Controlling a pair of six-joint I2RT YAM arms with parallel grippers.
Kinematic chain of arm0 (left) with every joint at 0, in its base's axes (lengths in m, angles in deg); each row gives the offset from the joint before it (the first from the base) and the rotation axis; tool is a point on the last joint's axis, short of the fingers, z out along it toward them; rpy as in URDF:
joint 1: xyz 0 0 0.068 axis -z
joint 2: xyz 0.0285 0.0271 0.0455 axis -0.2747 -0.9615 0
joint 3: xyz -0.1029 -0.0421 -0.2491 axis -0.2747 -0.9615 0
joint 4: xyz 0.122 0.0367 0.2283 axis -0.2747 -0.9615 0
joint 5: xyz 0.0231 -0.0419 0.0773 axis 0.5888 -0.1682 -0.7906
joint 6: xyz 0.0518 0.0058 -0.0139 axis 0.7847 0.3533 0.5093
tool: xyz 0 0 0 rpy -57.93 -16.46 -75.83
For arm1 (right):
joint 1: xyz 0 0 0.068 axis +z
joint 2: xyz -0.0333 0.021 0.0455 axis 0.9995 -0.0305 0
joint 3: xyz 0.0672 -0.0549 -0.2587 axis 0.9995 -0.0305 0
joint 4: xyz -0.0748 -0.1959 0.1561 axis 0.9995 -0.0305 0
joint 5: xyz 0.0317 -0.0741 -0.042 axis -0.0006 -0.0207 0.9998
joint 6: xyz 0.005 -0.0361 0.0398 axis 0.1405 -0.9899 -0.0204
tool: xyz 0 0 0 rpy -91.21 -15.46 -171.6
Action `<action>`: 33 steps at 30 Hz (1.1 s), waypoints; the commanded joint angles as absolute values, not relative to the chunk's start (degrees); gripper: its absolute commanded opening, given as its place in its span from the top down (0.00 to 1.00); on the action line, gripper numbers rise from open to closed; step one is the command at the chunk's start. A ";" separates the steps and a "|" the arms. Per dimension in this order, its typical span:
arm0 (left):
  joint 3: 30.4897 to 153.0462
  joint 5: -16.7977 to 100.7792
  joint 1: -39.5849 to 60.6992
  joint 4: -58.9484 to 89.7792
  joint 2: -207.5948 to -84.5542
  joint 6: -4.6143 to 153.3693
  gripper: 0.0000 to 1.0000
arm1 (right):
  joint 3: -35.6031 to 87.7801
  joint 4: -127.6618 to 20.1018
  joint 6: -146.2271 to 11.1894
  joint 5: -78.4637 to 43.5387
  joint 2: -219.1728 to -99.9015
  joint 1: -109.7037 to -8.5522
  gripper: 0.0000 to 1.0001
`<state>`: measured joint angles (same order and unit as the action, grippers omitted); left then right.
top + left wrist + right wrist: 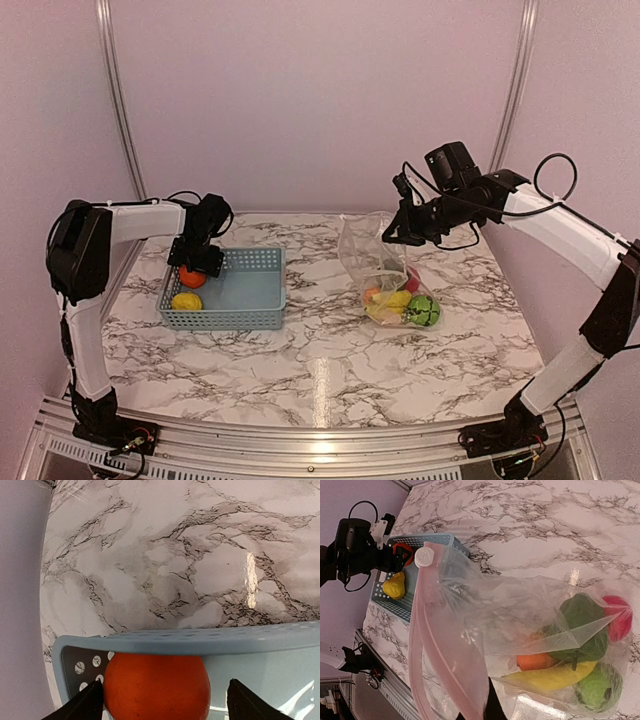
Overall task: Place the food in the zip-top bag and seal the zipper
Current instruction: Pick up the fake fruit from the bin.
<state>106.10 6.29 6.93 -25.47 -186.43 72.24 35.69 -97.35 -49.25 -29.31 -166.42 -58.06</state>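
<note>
The orange [156, 687] sits in the grey-blue basket [250, 290], against its wall, with my left gripper [165, 696] open around it; the left finger touches it and the right finger stands apart. A lemon [187, 301] lies in the basket's near-left corner. My right gripper [405, 236] is shut on the mouth edge of the zip-top bag [520, 615], holding it up. The pink zipper [427, 630] hangs open in a loop. Inside the bag lie a banana [555, 676], green pepper [585, 625], red apple [619, 617], green melon [595, 690] and an orange-coloured piece [537, 661].
The basket stands at the table's left, the bag [385, 270] at centre right on the marbled top [320, 370]. A metal rail [300, 440] runs along the near edge. Walls close in at the back and both sides.
</note>
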 commanded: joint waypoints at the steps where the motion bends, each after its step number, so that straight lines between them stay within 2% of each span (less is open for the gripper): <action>1: 105.74 8.19 6.60 -25.91 -187.21 71.96 0.14 | 35.53 -96.97 -48.66 -29.70 -165.55 -58.55 1.00; 6: 105.28 11.18 6.78 -26.12 -186.28 71.53 0.23 | 34.88 -97.02 -48.67 -29.62 -165.08 -58.55 1.00; 14: 102.64 18.02 8.34 -23.94 -183.87 71.10 0.30 | 34.94 -96.37 -48.54 -30.10 -165.67 -58.62 1.00; 28: 102.53 24.50 16.44 -23.34 -176.81 67.64 0.30 | 35.98 -95.49 -48.16 -30.91 -167.31 -58.37 1.00; 33: 108.03 26.35 18.43 -24.46 -174.47 67.69 0.30 | 36.18 -95.38 -48.29 -31.00 -167.89 -58.21 1.00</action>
